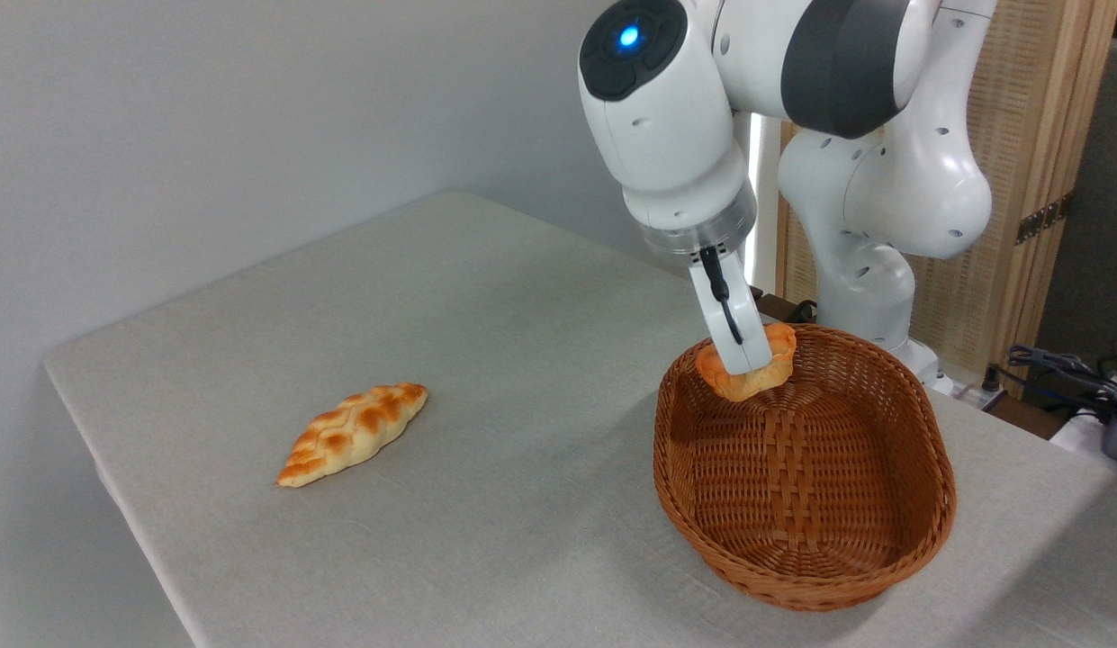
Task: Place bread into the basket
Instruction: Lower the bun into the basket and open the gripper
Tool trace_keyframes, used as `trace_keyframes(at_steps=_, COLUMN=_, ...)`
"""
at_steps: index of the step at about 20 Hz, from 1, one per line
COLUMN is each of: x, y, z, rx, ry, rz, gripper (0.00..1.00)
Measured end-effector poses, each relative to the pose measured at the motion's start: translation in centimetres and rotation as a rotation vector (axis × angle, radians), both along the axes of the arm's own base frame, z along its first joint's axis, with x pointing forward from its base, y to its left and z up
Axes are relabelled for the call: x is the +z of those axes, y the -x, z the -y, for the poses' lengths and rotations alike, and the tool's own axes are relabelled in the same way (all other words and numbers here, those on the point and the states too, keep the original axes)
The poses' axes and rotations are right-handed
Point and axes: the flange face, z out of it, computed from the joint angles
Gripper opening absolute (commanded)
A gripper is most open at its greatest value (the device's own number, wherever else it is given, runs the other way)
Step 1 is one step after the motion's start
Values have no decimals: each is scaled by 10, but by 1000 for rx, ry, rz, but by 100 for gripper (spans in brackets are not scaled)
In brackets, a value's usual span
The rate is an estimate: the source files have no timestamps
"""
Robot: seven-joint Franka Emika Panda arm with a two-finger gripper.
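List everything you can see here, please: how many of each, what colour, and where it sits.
Table: one, covered in a pale grey cloth, filling most of the view.
Basket: one, brown wicker, oval, on the table at the right.
Bun: one, orange, held in the air over the basket's far end.
Braided loaf: one, golden, lying on the table at the left.
Screen: one, light wood and woven panel, behind the robot at the right.
Cables: a dark tangle, far right edge.
Arm: one, white and grey with a blue light, reaching down from the top.
Fingers: white with black, closed on the bun.
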Motion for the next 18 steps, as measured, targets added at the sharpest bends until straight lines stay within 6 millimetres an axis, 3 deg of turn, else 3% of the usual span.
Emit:
trace_keyframes(at_steps=4, x=-12, y=3, z=9, rx=-21, ry=4, rz=-28, gripper=100)
trace_keyframes(at_steps=13, x=-11, y=3, z=10, rx=-23, ry=4, rz=-26, gripper=100)
trace_keyframes(at_steps=16, x=4, y=-4, z=8, rx=-20, ry=-1, rz=11, gripper=100)
trace_keyframes(at_steps=18, x=29, y=-13, z=9, rx=-12, ry=11, rz=72, gripper=100)
